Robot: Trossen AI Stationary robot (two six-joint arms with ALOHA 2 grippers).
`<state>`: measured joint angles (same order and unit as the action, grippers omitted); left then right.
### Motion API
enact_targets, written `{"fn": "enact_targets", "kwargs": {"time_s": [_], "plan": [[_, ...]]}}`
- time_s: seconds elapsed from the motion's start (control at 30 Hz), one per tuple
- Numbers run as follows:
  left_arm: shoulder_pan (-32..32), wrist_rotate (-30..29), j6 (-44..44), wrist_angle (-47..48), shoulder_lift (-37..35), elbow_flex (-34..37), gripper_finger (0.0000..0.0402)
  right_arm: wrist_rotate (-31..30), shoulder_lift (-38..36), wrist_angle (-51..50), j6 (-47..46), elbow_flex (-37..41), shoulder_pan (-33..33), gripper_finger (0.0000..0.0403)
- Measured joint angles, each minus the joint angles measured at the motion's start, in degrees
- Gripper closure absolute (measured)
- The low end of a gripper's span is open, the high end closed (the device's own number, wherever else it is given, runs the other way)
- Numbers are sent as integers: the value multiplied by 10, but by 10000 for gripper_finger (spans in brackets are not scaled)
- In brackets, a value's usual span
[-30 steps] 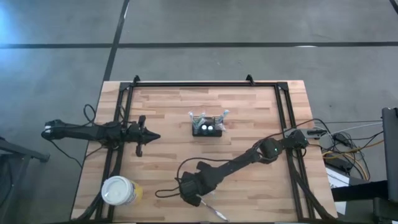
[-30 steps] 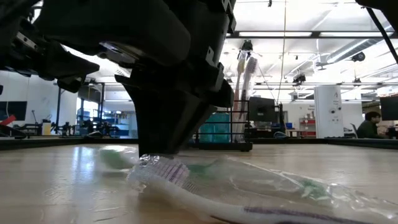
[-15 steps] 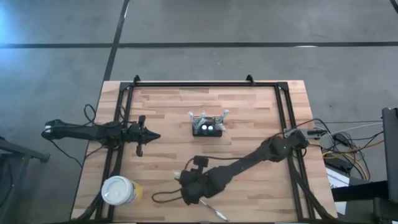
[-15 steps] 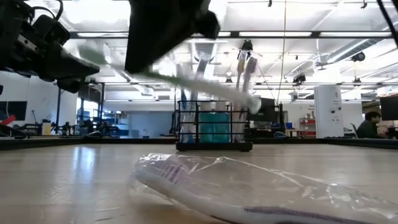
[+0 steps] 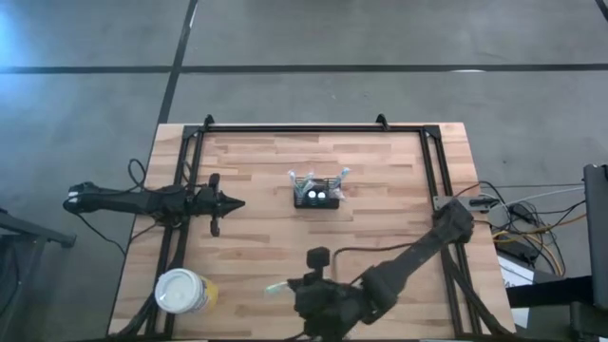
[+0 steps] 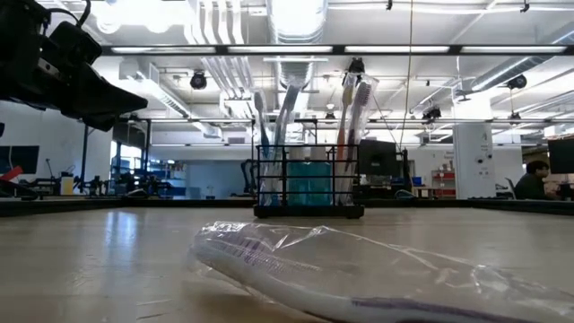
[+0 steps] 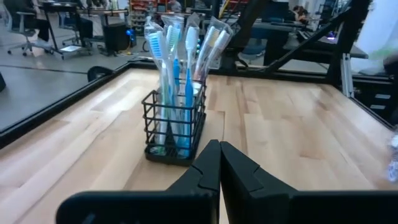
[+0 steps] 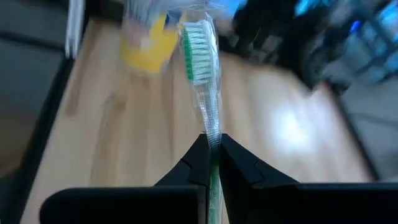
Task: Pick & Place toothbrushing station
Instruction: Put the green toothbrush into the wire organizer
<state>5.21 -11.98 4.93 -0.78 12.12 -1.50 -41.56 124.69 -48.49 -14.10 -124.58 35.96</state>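
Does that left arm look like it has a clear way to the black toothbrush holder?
Probably yes. The left gripper, shut and empty, points at the toothbrush holder across bare table with nothing between them. The right gripper, busy holding a wrapped toothbrush, is at the table's near edge.

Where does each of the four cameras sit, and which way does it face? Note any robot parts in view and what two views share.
High view: above the table, looking straight down; both arms show, left pincer shut.
Low view: at table height, looking level across at the black holder; a wrapped toothbrush lies close by.
Left wrist view: on the left arm, facing the holder past its own shut fingers.
Right wrist view: on the right arm; right pincer shut on a green toothbrush.
Shared: high, low and left wrist views all show the holder.
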Motion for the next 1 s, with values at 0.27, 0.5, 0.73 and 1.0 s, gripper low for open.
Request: {"fn": "enact_targets", "kwargs": {"time_s": [0.27,0.5,0.73,1.0], "plan": [[0,0,12,4,0,-1,396,50,-93,122,167,54,5,390],[0,1,16,4,0,-1,396,127,-241,246,257,184,-15,390],[0,-6,12,4,0,-1,396,271,-436,450,267,445,-75,390],[0,-18,9,4,0,-1,396,333,-616,703,263,748,-108,390]]}}
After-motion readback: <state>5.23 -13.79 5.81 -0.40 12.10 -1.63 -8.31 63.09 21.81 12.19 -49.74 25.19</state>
